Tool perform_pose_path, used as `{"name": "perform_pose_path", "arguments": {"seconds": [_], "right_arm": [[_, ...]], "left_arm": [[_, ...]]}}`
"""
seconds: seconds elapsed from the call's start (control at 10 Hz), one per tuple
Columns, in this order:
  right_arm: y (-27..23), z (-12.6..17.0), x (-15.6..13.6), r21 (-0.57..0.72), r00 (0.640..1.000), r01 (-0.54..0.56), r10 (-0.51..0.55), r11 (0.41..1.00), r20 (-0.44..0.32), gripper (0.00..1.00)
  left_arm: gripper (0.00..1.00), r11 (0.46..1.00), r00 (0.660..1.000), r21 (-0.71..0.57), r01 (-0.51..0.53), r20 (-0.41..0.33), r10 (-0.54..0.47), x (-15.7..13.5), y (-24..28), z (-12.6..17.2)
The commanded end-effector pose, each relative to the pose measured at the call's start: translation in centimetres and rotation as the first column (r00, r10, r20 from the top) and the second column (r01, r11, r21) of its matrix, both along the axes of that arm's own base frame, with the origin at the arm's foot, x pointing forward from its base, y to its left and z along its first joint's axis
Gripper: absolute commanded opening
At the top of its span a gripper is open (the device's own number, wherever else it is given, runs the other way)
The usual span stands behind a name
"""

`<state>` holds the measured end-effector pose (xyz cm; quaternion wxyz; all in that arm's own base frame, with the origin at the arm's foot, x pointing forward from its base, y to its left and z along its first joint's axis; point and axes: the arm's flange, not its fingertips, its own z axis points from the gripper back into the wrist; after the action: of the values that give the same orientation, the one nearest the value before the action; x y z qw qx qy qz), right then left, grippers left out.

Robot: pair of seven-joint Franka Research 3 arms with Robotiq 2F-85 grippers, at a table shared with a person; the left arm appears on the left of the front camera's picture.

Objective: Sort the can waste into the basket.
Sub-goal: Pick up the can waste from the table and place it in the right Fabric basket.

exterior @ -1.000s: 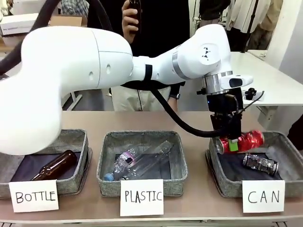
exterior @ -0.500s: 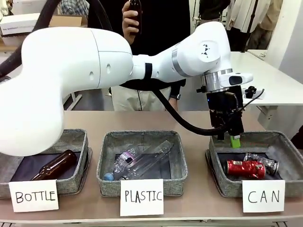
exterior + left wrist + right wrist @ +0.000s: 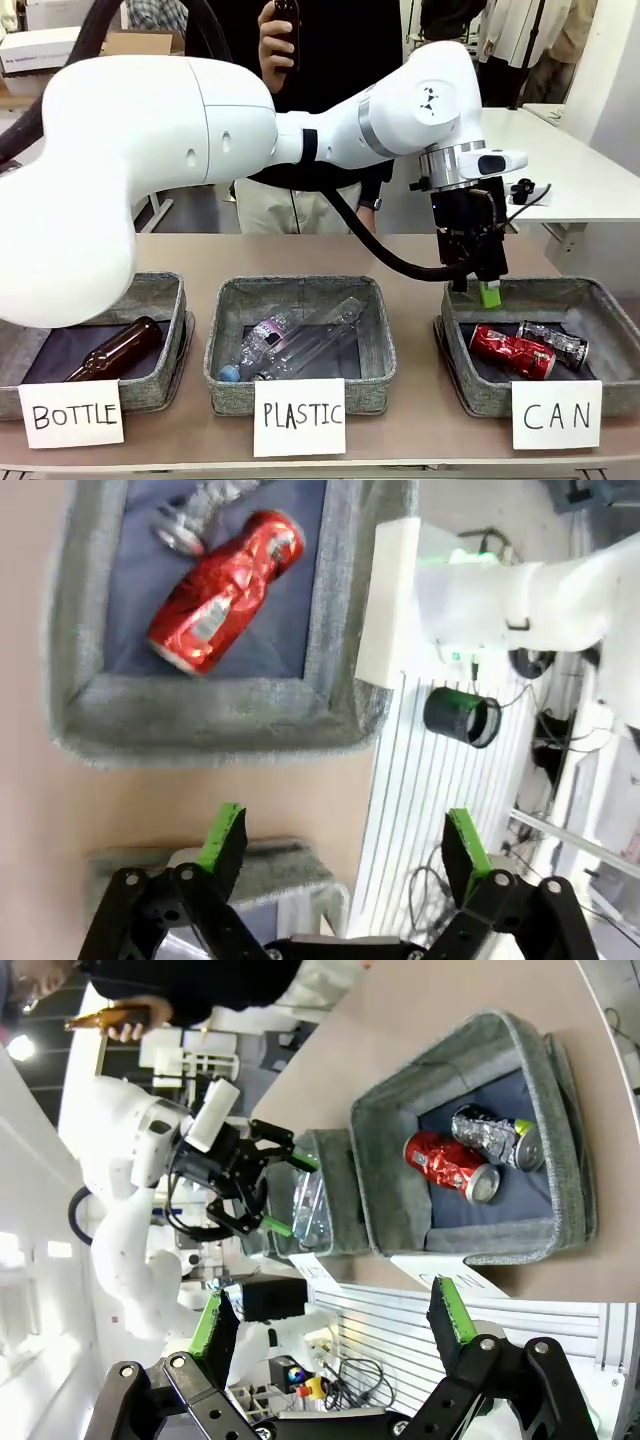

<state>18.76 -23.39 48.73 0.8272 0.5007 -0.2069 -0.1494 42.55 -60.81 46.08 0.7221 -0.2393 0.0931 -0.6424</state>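
Hanging over the far left corner of the basket (image 3: 610,305) marked "CAN", with the left gripper (image 3: 478,288) spread wide and gripping nothing, both green pads (image 3: 225,835) bare in the left wrist view. Lying inside on the dark floor: the red can (image 3: 512,352) tilted across the middle, the dark can (image 3: 552,343) just beside it toward the far right, seemingly touching at 1 end. Leaving bare floor along the right wall and near the front wall behind the white card (image 3: 556,414). Sitting below the rim on all 4 sides, both cans, with clear air between them and the fingertips. Standing apart by a strip of bare table (image 3: 415,330): the middle basket (image 3: 230,345) marked "PLASTIC", holding clear plastic bottles (image 3: 300,345); farther left, the "BOTTLE" basket (image 3: 165,300) with 1 brown bottle (image 3: 115,350). Holding off to the side, the right gripper (image 3: 330,1335), likewise wide apart and gripping nothing, looking across at the basket from outside the table edge. Standing at the far side, a person with a hand (image 3: 275,35) raised around a dark object.
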Motion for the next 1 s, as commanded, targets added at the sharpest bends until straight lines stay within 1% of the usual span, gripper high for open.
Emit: {"name": "perform_pose_path", "arguments": {"seconds": [0.0,0.1,0.2,0.3,0.4,0.5,0.6,0.7,0.8,0.9], "right_arm": [[3.3,1.5,4.0,-0.026,0.995,-0.067,0.069,0.997,0.072,1.00],[7.1,2.5,7.8,-0.037,0.976,-0.170,0.174,0.985,0.130,1.00],[11.5,3.2,11.8,-0.021,0.942,-0.276,0.275,0.961,0.195,1.00],[15.9,3.4,15.1,0.022,0.924,-0.325,0.312,0.946,0.222,1.00],[19.9,3.9,17.2,0.084,0.899,-0.381,0.348,0.921,0.265,1.00],[23.5,5.0,18.3,0.188,0.882,-0.428,0.364,0.884,0.299,1.00],[25.6,6.2,19.1,0.287,0.882,-0.450,0.371,0.846,0.291,1.00],[26.5,7.4,19.6,0.370,0.903,-0.428,0.369,0.825,0.222,1.00],[26.6,8.3,20.3,0.442,0.935,-0.349,0.336,0.826,0.111,1.00],[25.9,9.0,20.5,0.392,0.951,-0.269,0.307,0.880,-0.035,1.00]], "left_arm": [[1.00,0.989,0.986,0.038,-0.144,-0.084,0.147,3.3,6.1,5.9],[1.00,0.954,0.948,0.066,-0.293,-0.107,0.299,4.9,12.0,9.2],[1.00,0.920,0.901,0.098,-0.379,-0.186,0.391,4.7,18.1,11.4],[1.00,0.877,0.844,0.056,-0.477,-0.249,0.475,4.2,24.0,13.0],[1.00,0.800,0.767,0.009,-0.600,-0.278,0.578,3.5,29.8,14.0],[1.00,0.722,0.680,-0.028,-0.692,-0.362,0.638,2.7,36.3,14.8],[1.00,0.608,0.568,-0.053,-0.792,-0.429,0.702,2.1,41.7,15.1],[1.00,0.492,0.469,-0.093,-0.865,-0.497,0.730,1.0,46.5,15.0],[1.00,0.333,0.354,-0.144,-0.932,-0.560,0.749,-0.1,51.3,14.5],[1.00,0.192,0.272,-0.194,-0.962,-0.622,0.734,-1.6,56.0,13.5]]}}
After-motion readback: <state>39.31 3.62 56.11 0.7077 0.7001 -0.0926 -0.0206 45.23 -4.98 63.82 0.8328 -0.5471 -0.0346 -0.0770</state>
